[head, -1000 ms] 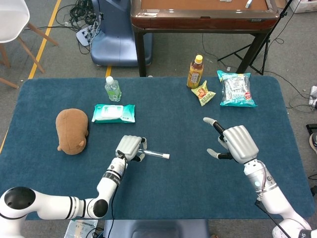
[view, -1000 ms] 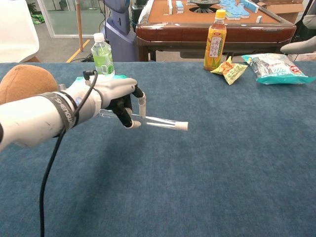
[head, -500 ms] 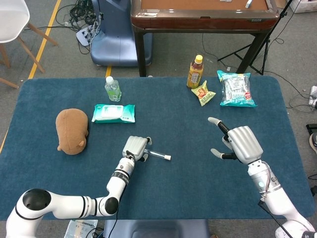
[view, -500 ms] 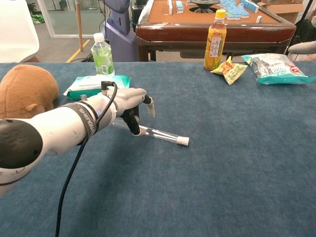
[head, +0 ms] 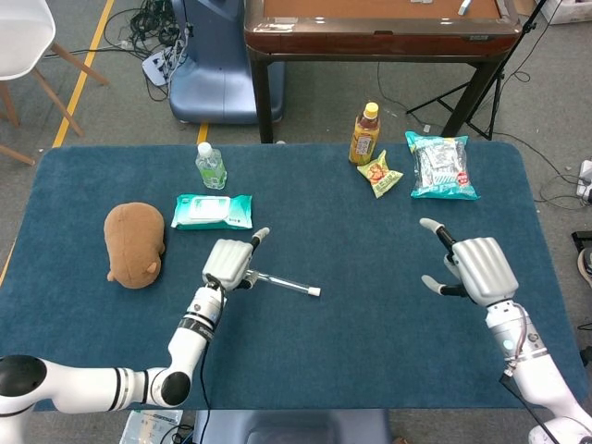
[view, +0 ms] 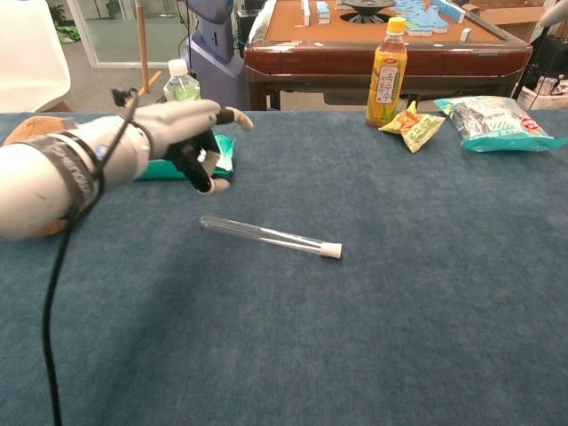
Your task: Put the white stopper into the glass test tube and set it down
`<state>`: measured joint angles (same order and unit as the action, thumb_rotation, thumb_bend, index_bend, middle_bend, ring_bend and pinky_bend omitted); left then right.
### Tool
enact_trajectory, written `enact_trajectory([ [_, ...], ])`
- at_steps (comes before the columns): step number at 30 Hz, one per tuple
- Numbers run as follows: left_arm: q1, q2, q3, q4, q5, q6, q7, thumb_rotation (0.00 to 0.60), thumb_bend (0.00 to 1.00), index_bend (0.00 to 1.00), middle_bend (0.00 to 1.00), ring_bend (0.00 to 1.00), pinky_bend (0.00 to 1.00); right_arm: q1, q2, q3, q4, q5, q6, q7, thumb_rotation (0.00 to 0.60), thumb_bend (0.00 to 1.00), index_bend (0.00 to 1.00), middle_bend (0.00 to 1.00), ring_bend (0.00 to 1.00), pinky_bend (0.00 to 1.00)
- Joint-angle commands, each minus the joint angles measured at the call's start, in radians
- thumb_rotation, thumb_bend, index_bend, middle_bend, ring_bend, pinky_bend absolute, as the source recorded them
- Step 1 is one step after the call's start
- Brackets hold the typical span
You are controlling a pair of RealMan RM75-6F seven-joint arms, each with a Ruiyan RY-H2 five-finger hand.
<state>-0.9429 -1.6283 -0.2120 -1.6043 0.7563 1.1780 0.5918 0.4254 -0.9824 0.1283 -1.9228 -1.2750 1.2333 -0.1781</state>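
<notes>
- Glass test tube [view: 266, 236] lying flat on the blue table cover [view: 426, 302], white stopper [view: 331, 251] seated in its right-hand end.
- Left hand [view: 182, 142] raised clear above the tube's closed end, fingers spread, holding nothing.
- Right hand [head: 476, 268] well apart at the table's right side, fingers splayed, empty.
- Brown plush toy [head: 134, 243], wet-wipes pack [head: 212, 211] and water bottle [head: 210, 166] behind the left hand.

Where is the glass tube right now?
The glass test tube lies flat on the blue table, near the middle in the chest view, its white stopper pointing right. The left hand is lifted just above its left end.
</notes>
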Motion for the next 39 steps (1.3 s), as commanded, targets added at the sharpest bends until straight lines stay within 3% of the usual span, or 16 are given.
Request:
enact_trajectory([
  [1, 0.106, 0.123, 0.058, -0.079, 0.146, 0.106, -0.073, 0.600, 0.31, 0.17, 0.61, 0.65, 0.92, -0.030, 0.000, -0.024, 0.045, 0.015, 0.000, 0.010, 0.600, 0.19, 0.22, 0.81, 0.88, 0.93],
  [5, 0.210, 0.208, 0.102, -0.087, 0.240, 0.187, -0.166, 0.600, 0.31, 0.20, 0.51, 0.55, 0.77, -0.070, -0.014, -0.042, 0.120, -0.020, 0.037, 0.056, 0.600, 0.19, 0.22, 0.61, 0.61, 0.71],
  [8, 0.284, 0.255, 0.131, -0.088, 0.290, 0.238, -0.235, 0.600, 0.31, 0.22, 0.48, 0.51, 0.72, -0.100, -0.037, -0.049, 0.187, -0.066, 0.084, 0.102, 0.600, 0.19, 0.22, 0.54, 0.53, 0.63],
  [14, 0.429, 0.319, 0.202, -0.105, 0.392, 0.354, -0.314, 0.600, 0.31, 0.28, 0.48, 0.50, 0.68, -0.152, -0.084, -0.062, 0.291, -0.126, 0.165, 0.138, 0.600, 0.19, 0.22, 0.54, 0.51, 0.61],
  [22, 0.578, 0.332, 0.257, -0.107, 0.504, 0.481, -0.358, 0.600, 0.31, 0.30, 0.47, 0.50, 0.66, -0.198, -0.105, -0.070, 0.308, -0.125, 0.190, 0.160, 0.600, 0.19, 0.22, 0.54, 0.51, 0.61],
  [31, 0.664, 0.308, 0.250, -0.062, 0.600, 0.548, -0.363, 0.600, 0.31, 0.30, 0.46, 0.46, 0.55, -0.211, -0.071, -0.071, 0.268, -0.102, 0.143, 0.165, 0.600, 0.19, 0.23, 0.53, 0.50, 0.61],
  [39, 0.693, 0.301, 0.228, -0.036, 0.620, 0.515, -0.344, 0.600, 0.31, 0.32, 0.45, 0.44, 0.49, -0.215, -0.051, -0.071, 0.255, -0.099, 0.110, 0.190, 0.600, 0.19, 0.24, 0.50, 0.46, 0.58],
])
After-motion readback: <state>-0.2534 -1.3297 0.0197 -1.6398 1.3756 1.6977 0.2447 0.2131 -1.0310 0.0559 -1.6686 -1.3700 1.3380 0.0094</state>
